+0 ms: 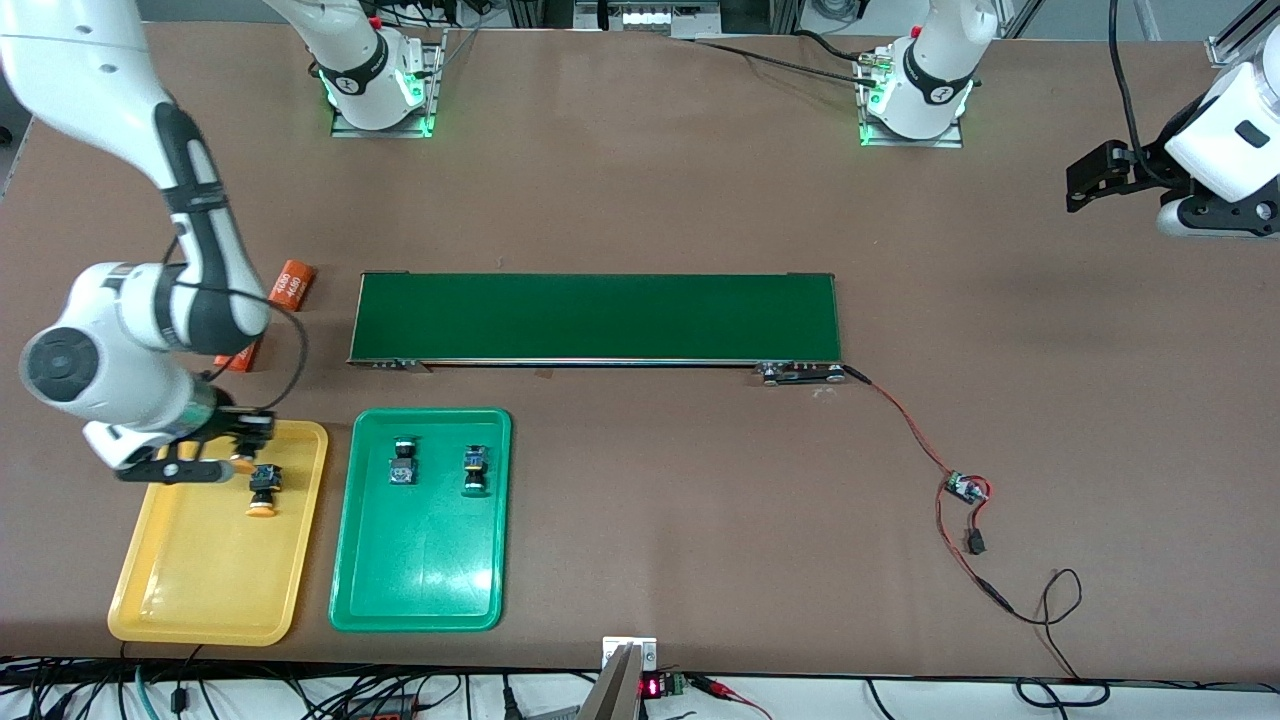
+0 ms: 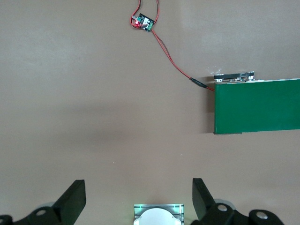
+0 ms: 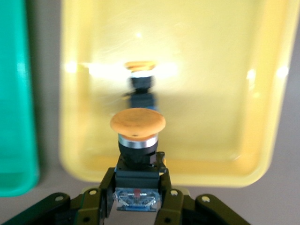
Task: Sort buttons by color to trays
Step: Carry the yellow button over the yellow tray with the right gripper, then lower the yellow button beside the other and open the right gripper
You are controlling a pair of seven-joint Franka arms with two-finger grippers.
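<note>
My right gripper (image 1: 238,452) is over the yellow tray (image 1: 190,590), at its end farther from the front camera, shut on a yellow-capped button (image 3: 137,140). In the right wrist view the gripper (image 3: 137,185) clamps the button's black-and-blue body, cap pointing into the tray (image 3: 220,93). A second yellow-capped button (image 1: 264,490) lies in the yellow tray and shows in the right wrist view (image 3: 139,77). Two green-capped buttons (image 1: 403,462) (image 1: 475,470) lie in the green tray (image 1: 420,580). My left gripper (image 1: 1095,178) waits open and empty (image 2: 138,199) above bare table at the left arm's end.
The long dark green conveyor belt (image 1: 595,317) lies across the middle and shows in the left wrist view (image 2: 258,105). Two orange cylinders (image 1: 292,285) (image 1: 238,357) lie near the right arm. A small circuit board (image 1: 966,488) with red and black wires sits toward the left arm's end.
</note>
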